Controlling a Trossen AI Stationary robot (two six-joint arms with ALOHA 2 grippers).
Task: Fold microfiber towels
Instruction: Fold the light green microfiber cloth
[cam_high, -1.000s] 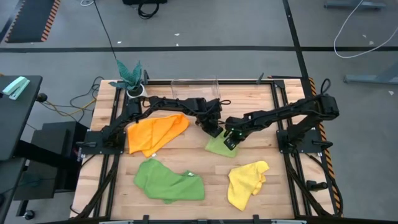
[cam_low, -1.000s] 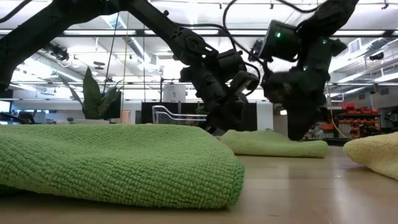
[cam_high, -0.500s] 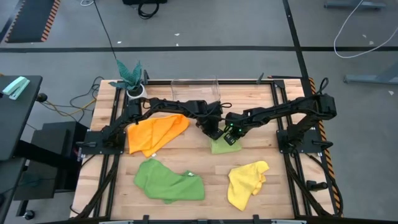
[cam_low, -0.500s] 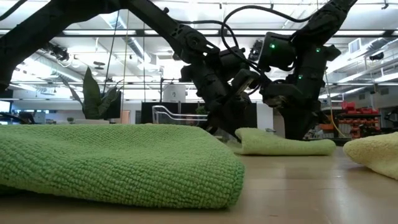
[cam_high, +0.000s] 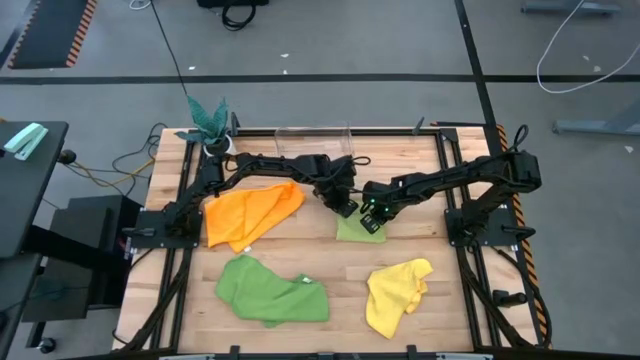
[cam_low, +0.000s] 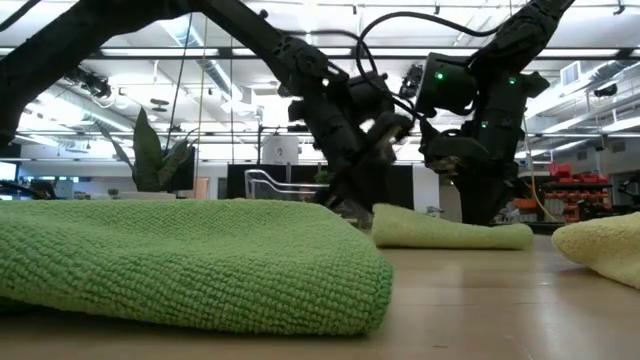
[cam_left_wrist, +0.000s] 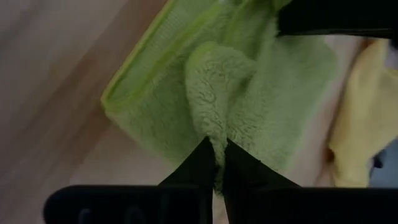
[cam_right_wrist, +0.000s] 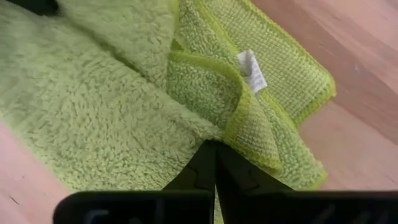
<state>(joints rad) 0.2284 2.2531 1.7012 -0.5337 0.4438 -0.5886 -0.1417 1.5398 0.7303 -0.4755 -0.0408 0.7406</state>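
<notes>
Grey flooring with dark lines surrounds a wooden table (cam_high: 300, 262) seen from above, with a black cable curling across the floor beyond it. Four towels are spread over the table. A lime towel (cam_high: 357, 229) lies at the middle, folded over on itself, with both arms meeting above it. A small white label (cam_right_wrist: 252, 69) is sewn at its hemmed edge, but no writing can be read on it. An orange towel (cam_high: 250, 213) lies just to the left of the lime one, a dark green towel (cam_high: 272, 290) is crumpled near the front edge, and a yellow towel (cam_high: 397, 293) is bunched at the front right, well apart from the lime one.

The left tool (cam_left_wrist: 216, 163) is closed on a fluffy ridge of the lime towel, pinching it between narrow fingers. The right tool (cam_right_wrist: 214, 163) is likewise closed on a fold of the same towel, close to the stitched border. The two tools are held just beside each other at the towel's rear edge.

A clear plastic bin (cam_high: 312, 140) stands at the back of the table behind the arms, and a plant (cam_high: 209, 122) in a white pot is set at the back left corner. From table height, the dark green towel fills the foreground and hides much of the table.
</notes>
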